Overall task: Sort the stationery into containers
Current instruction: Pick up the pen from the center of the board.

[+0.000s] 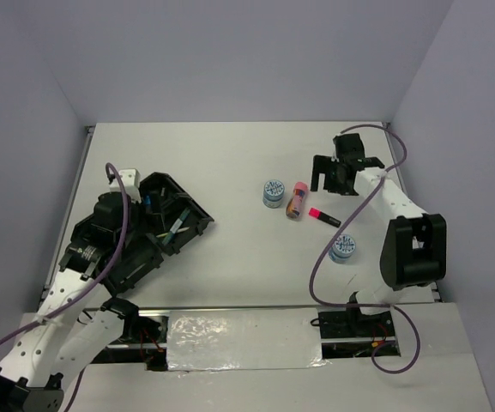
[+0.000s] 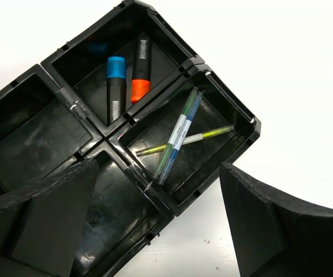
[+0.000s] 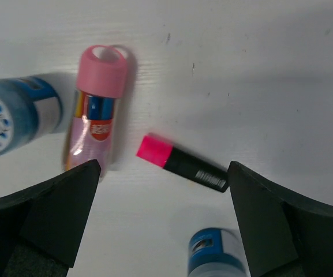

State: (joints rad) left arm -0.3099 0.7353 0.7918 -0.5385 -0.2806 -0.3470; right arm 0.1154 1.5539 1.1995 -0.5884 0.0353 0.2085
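A white worktop (image 1: pixel 230 163) fills the middle of the scene, matte and faintly scuffed in the wrist views. It is enclosed by a back wall (image 1: pixel 247 51), a left wall (image 1: pixel 15 129) and a right wall (image 1: pixel 474 120), all plain pale lavender-grey (no seams visible beyond the corners). A crinkled silver strip (image 1: pixel 243 339) runs along the near edge. The light is even, and shadows are soft.

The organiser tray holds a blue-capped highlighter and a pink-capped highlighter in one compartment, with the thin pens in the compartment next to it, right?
Not quite: the left wrist view shows an orange-capped highlighter, not a pink-capped one, beside the blue-capped highlighter. The thin pens are indeed in the neighbouring compartment of the organiser tray.
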